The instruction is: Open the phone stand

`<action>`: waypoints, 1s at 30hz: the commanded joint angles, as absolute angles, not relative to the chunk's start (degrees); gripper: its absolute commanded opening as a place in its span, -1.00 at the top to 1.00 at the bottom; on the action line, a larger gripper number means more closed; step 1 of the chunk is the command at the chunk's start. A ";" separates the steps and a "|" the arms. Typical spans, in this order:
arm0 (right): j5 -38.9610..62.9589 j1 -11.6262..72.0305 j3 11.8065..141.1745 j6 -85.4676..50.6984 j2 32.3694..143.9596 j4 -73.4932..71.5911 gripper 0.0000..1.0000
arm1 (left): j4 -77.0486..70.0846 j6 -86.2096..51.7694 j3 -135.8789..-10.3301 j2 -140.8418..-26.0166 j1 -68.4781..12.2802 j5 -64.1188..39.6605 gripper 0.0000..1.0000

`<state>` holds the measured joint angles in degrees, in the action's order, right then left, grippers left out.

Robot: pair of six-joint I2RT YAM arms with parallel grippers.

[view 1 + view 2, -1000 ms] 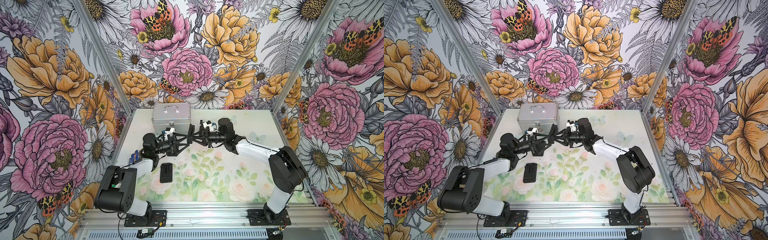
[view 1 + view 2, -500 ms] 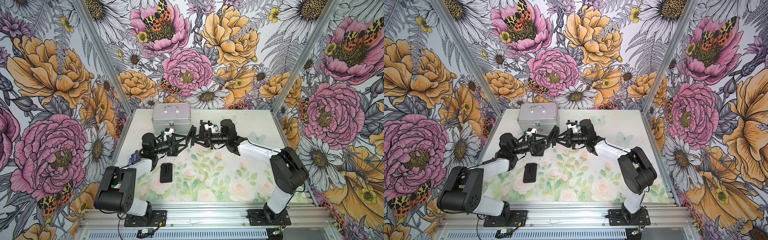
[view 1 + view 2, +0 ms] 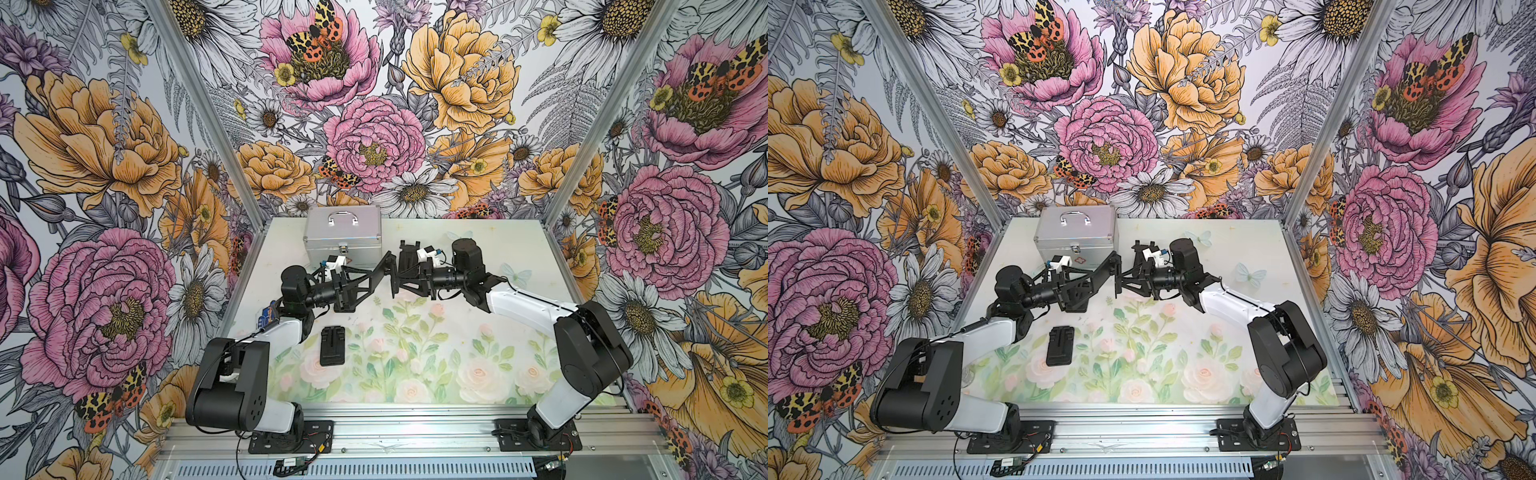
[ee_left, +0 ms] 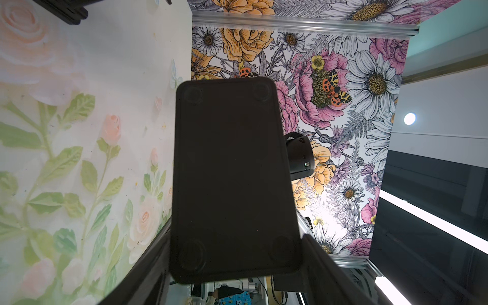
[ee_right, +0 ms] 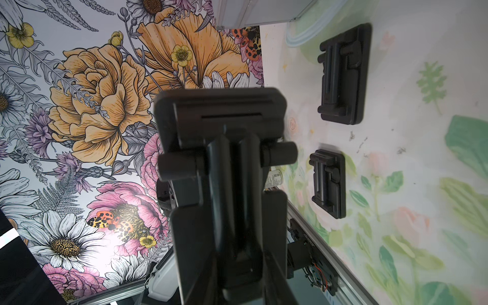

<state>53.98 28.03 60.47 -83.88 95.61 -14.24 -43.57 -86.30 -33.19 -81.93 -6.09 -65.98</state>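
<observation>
A black phone stand [image 3: 376, 276] [image 3: 1100, 272] hangs above the table in front of the silver case, held between both arms in both top views. My left gripper [image 3: 353, 286] [image 3: 1077, 286] is shut across the wide base plate. The left wrist view shows that plate's underside [image 4: 232, 171] with its round feet, between my left gripper's [image 4: 236, 237] fingers. My right gripper [image 3: 405, 270] [image 3: 1129, 276] is shut on the hinged arm at the other end. In the right wrist view the stand's arm and top plate [image 5: 221, 118] run out from my right gripper [image 5: 237, 264].
A folded black stand [image 3: 332, 345] [image 3: 1061, 345] lies flat on the flowered table mat near the left arm. The right wrist view shows two folded stands [image 5: 343, 74] [image 5: 328, 183] on the mat. A silver case [image 3: 344, 232] [image 3: 1075, 230] stands at the back left.
My right gripper has drawn away to the right with its end of the stand, and the stand now spans a longer gap. The left arm has hardly moved.
</observation>
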 commanded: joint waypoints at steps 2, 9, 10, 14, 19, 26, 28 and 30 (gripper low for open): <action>50.60 23.16 62.08 -81.91 92.59 -10.56 1.00 | -42.33 -82.01 -32.87 -79.23 -2.90 -67.19 0.04; 51.60 21.45 63.02 -79.68 91.83 -6.86 1.00 | -37.31 -79.33 -32.63 -76.77 -2.75 -67.14 0.04; 51.59 21.51 63.10 -79.72 91.90 -6.79 1.00 | -37.02 -79.12 -32.54 -76.44 -2.75 -67.06 0.04; 51.51 22.41 63.85 -79.09 92.49 -6.64 0.96 | -36.14 -78.86 -32.49 -75.69 -2.93 -66.74 0.04; 45.90 22.32 71.58 -66.79 90.66 9.36 0.10 | -31.52 -76.36 -33.28 -74.35 -3.14 -66.29 0.05; 26.03 28.19 91.27 -41.59 92.22 42.98 0.04 | -24.35 -70.84 -33.57 -73.00 -4.84 -64.69 0.07; 20.66 31.00 94.38 -37.89 93.27 47.37 0.06 | -21.38 -68.70 -33.98 -72.56 -5.95 -63.56 0.07; 15.15 33.98 97.14 -35.42 94.33 50.95 0.07 | -17.50 -65.89 -34.94 -72.17 -7.61 -62.04 0.07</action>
